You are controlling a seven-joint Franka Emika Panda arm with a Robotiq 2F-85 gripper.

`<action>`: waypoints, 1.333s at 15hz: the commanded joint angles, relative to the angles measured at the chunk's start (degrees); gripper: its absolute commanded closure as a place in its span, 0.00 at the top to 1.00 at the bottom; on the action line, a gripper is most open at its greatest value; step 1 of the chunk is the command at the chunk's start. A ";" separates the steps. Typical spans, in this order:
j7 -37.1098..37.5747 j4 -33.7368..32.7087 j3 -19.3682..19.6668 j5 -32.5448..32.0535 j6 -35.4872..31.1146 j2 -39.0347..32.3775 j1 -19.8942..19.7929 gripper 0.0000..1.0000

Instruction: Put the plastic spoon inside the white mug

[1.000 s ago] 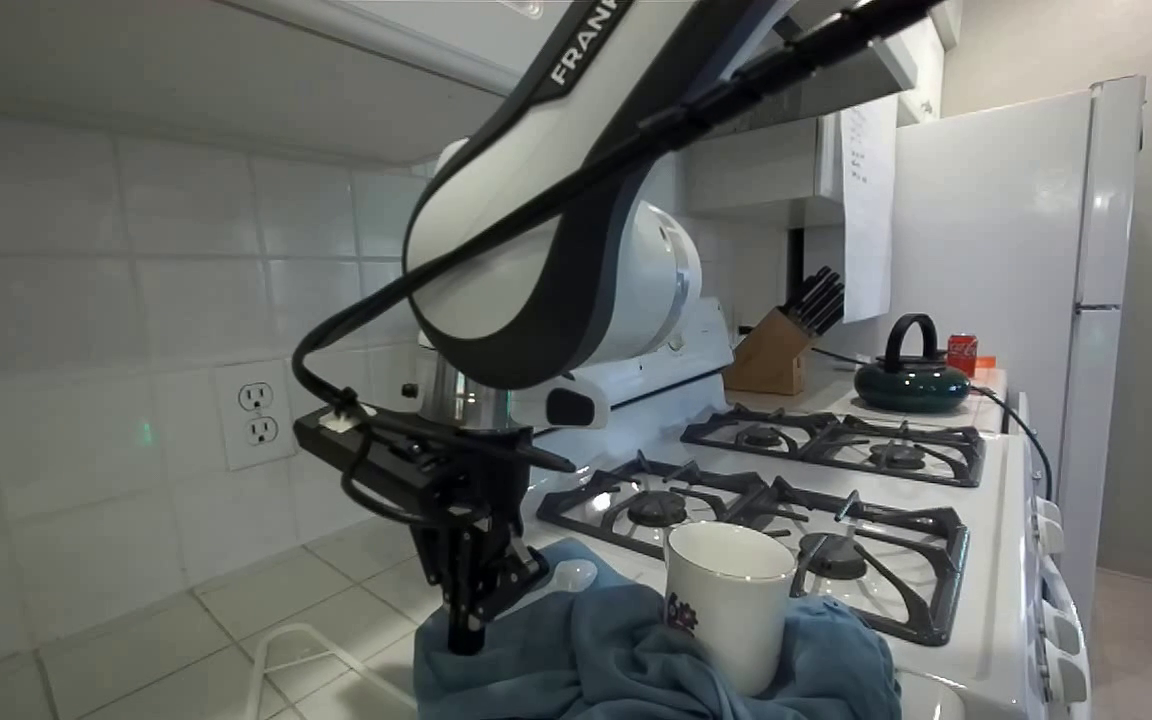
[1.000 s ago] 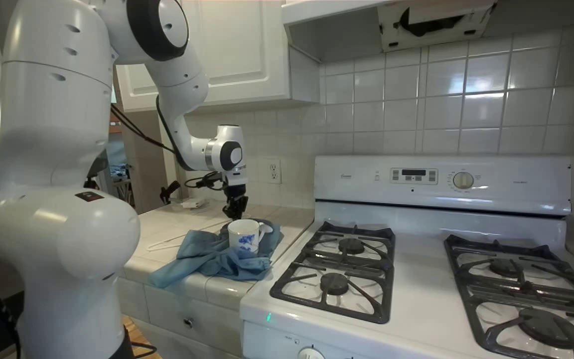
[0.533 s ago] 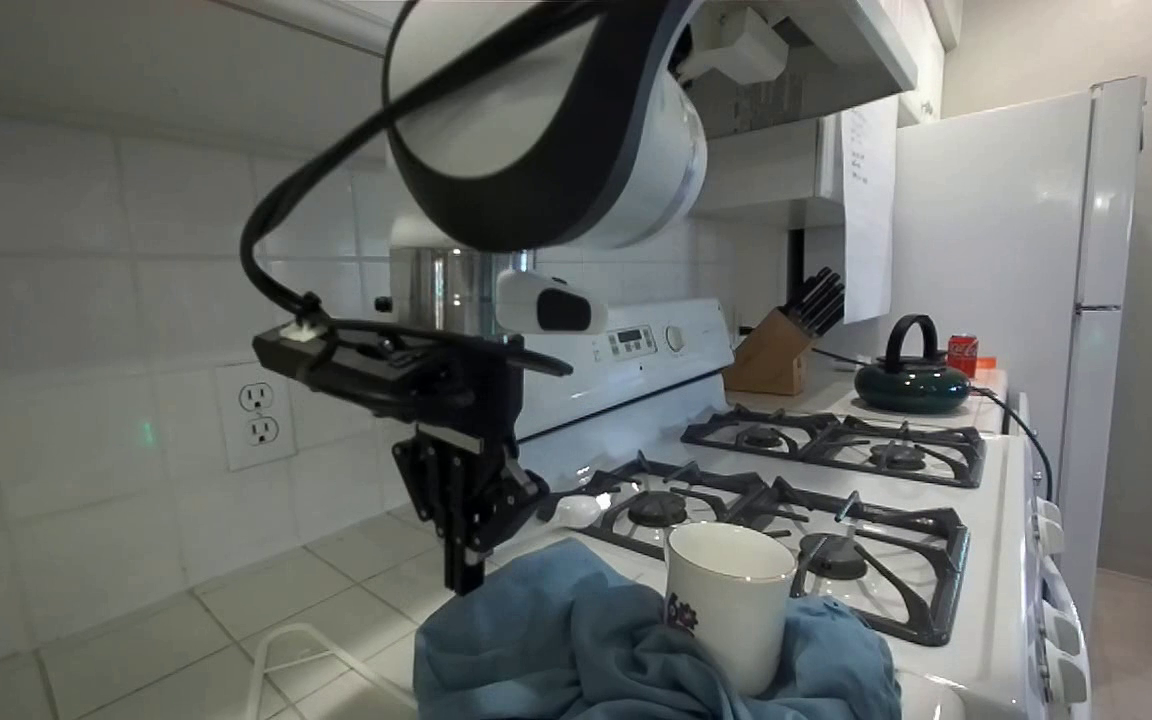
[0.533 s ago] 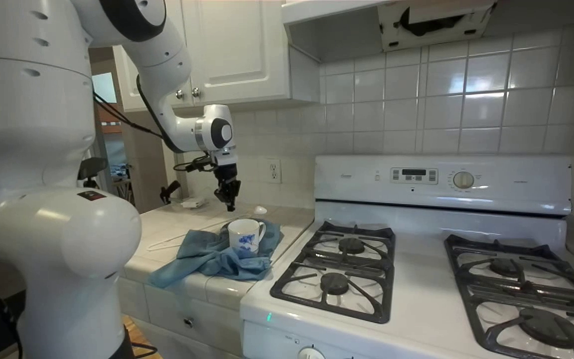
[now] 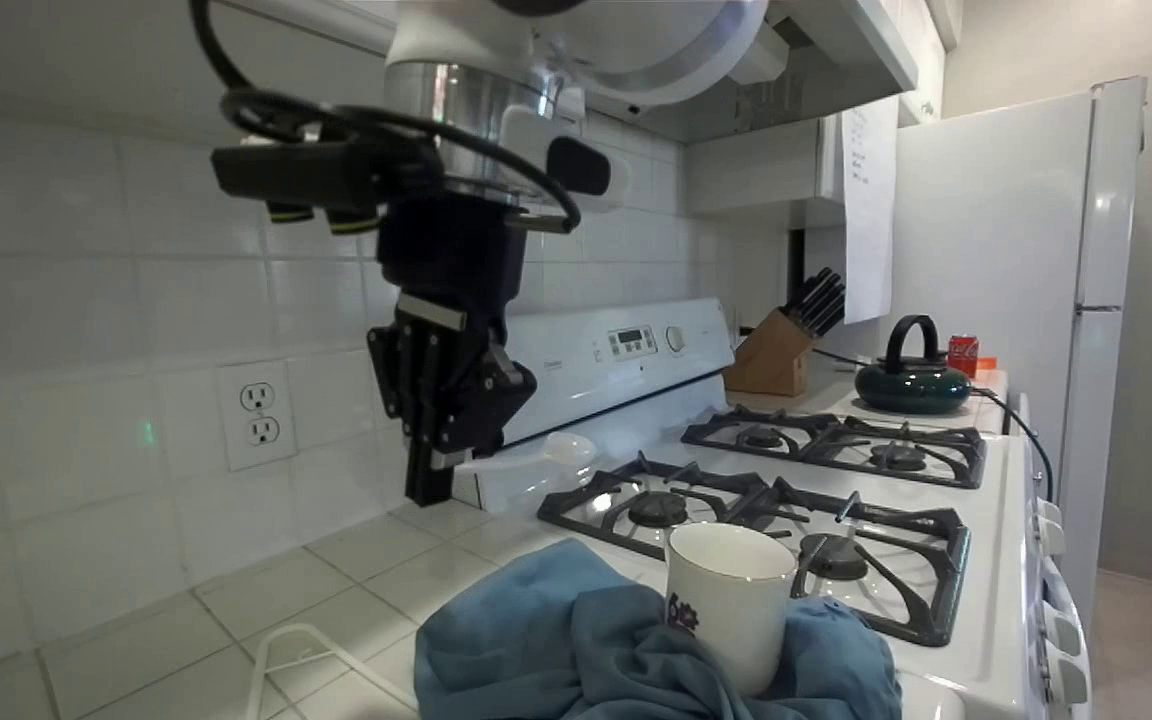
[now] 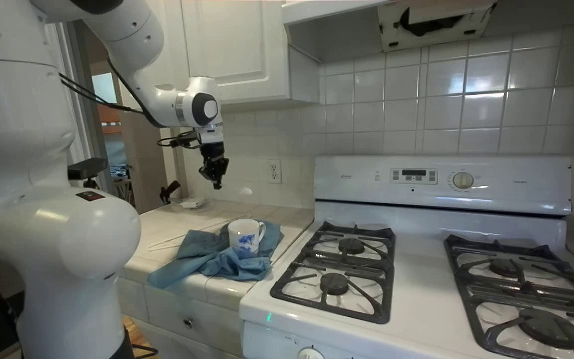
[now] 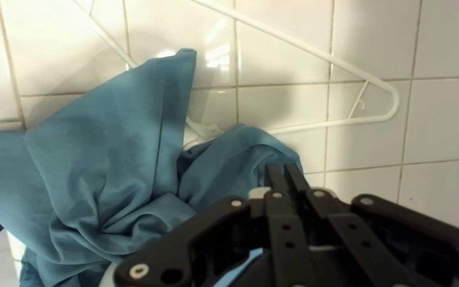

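The stove point(image 6: 419, 262) stands right beside my work, and I judge that nothing in this move needs to pass over it. On the tiled counter point(image 6: 167, 227) the blue cloth point(image 7: 106, 159) lies bunched close to the stove. It looks loose enough to slide if nudged, so I should come in from above and push nothing sideways. A white hanger point(image 7: 321, 54) lies there too, partly under the cloth, and could tug at it if snagged.

My claw point(image 5: 431, 482) hangs over the counter with its jaws pinching a slim handle. The mug point(image 5: 731, 610) rests mouth up on the cloth, lower than the claw and well apart from it, its own handle toward the stove. The wrist view gives me no clear look at its mouth, so I'd line up by both exterior views before lowering anything.

The spoon point(image 5: 566, 451) is held by that slim handle, jutting sideways from the grip and roughly level, its bowl toward the stove and not yet over the mug. Lowered like this, I judge it would lie across the rim, so I'd tip the wrist until the bowl points down, centre it over the mouth, ease it below the rim, and only then part the jaws.
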State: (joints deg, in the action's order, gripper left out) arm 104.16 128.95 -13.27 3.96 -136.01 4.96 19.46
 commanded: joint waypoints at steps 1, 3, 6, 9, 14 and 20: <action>-3.04 6.93 -1.19 6.84 -2.79 8.99 -1.17 0.01; -5.51 10.94 -0.86 11.65 -5.53 13.35 -0.80 0.01; -10.89 17.70 0.39 20.65 -11.10 20.15 0.40 0.01; -14.58 24.42 1.28 27.10 -16.71 26.37 0.89 0.01; -22.33 33.55 4.86 37.29 -24.77 33.63 3.85 0.01; -37.88 29.71 10.36 50.26 -33.09 28.70 8.37 0.01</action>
State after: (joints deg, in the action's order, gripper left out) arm 74.47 158.67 -5.83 46.07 -165.20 34.49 23.87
